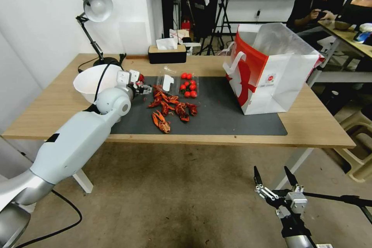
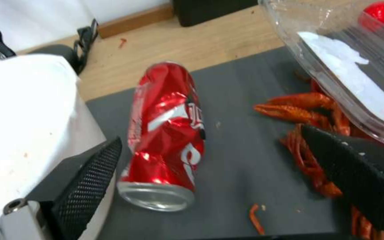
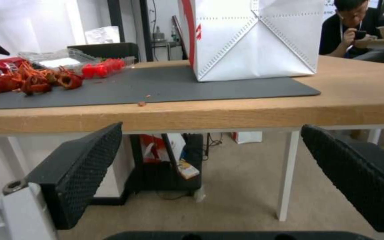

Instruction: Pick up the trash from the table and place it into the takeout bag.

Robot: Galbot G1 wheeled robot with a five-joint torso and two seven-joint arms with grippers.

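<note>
Right gripper (image 1: pixel 273 176) parked low in front of tabletop (image 1: pixel 310 124), below its near edge, over floor; fingers (image 3: pixel 85 166) spread wide, nothing between them.

Left arm extended over left part of dark grey mat (image 1: pixel 232 120). Left gripper (image 2: pixel 210 166) just above mat, fingers (image 2: pixel 90 173) wide apart, straddling red soda can (image 2: pixel 167 133). Can dented, lying on its side on mat, silver rim toward wrist camera, lengthwise between the two fingers; no contact with either pad visible. In head view, can (image 1: pixel 140 78) mostly hidden behind gripper, near mat's far left corner.

White bowl (image 1: pixel 91 81) just beside can, at left edge of mat, partly behind left arm. Red crayfish shells (image 1: pixel 168 108) scattered on mat just right of gripper, some close to one finger. Clear plastic tray (image 1: pixel 178 83) beyond shells, holding small red tomatoes (image 1: pixel 188 85) and a white paper piece.

Takeout bag (image 1: pixel 271 77) upright on right half of mat, well apart from can; white front, red side panel, white handles, small red logo, mouth open upward.

Farther back on tabletop: black tissue box with wooden lid (image 1: pixel 167 53) at far edge, black desk lamp (image 1: pixel 95 7) at far left corner.
</note>
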